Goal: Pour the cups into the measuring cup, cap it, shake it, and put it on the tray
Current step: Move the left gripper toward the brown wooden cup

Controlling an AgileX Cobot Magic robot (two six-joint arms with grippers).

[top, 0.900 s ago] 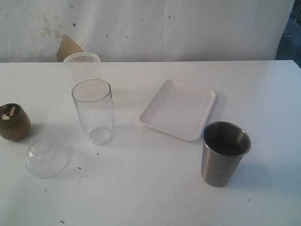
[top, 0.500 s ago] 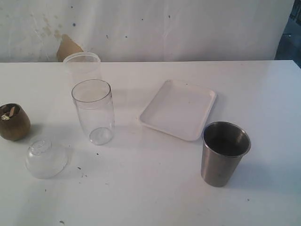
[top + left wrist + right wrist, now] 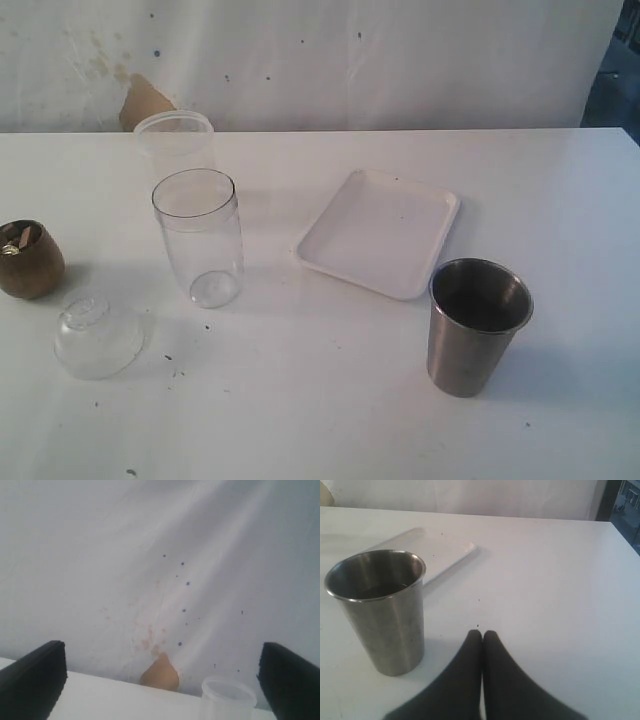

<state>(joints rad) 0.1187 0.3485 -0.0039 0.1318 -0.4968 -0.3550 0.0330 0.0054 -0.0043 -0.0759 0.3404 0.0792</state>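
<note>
On the white table the clear measuring cup (image 3: 199,236) stands upright left of centre. The brown wooden cup (image 3: 29,259) sits at the far left with small bits inside. The steel tumbler (image 3: 476,326) (image 3: 382,609) stands at the front right, and the white tray (image 3: 381,231) (image 3: 427,550) lies behind it. A clear domed cap (image 3: 97,336) rests in front of the wooden cup. Neither arm shows in the exterior view. My left gripper (image 3: 162,677) is open wide and empty, facing the back wall. My right gripper (image 3: 482,636) is shut on nothing, low over the table beside the steel tumbler.
A frosted plastic cup (image 3: 175,141) (image 3: 227,700) stands at the back left, near a brown torn patch (image 3: 146,101) (image 3: 160,672) in the white backdrop. The table's right edge meets a dark gap (image 3: 615,80).
</note>
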